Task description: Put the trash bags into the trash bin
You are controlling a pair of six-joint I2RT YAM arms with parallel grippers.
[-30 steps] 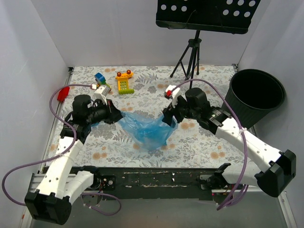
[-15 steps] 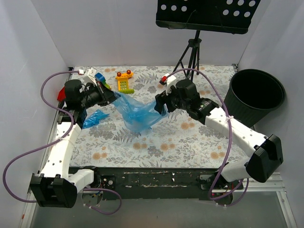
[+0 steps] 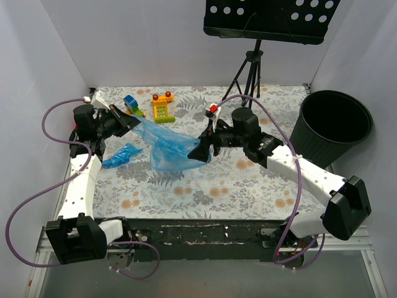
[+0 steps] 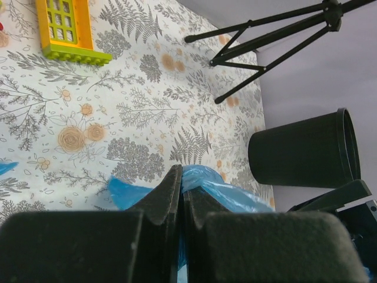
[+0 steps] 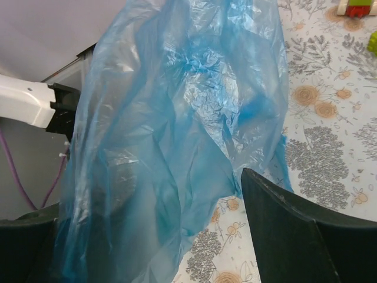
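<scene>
- Both grippers now sit farther left, and the left one farther back, than a second ago. The bag (image 3: pixel 166 148) has gone with them, from the table's middle towards its left half.
- Nearest us, a small blue wad (image 3: pixel 120 155) lies on the floral table (image 3: pixel 248 180) near the left edge. It is just beside the bag's lower edge, and we cannot tell whether they touch.
- The right gripper (image 3: pixel 203 149) is at the bag's right end. In its wrist view the fingers (image 5: pixel 300 236) stand wide apart, so we read it as released. Blue film hangs in the gap and veils the other finger.
- The bag hangs as a loose, crinkled sheet between the two grippers. We cannot tell whether its low fold touches the table.
- The left gripper (image 3: pixel 131 121) is clenched on the bag's upper left corner. In its wrist view the fingers (image 4: pixel 156 203) meet with blue film squeezed between them.
- The bin (image 3: pixel 313 149) stands upright at the right edge, well apart from the bag and the wad, which are both outside it.
- Farther back, a yellow block (image 3: pixel 162 110) and a blue-green block (image 3: pixel 131 103) lie beyond the left gripper.
- At the far edge a black perforated stand (image 3: pixel 271 18) rises on its tripod (image 3: pixel 247 74).
</scene>
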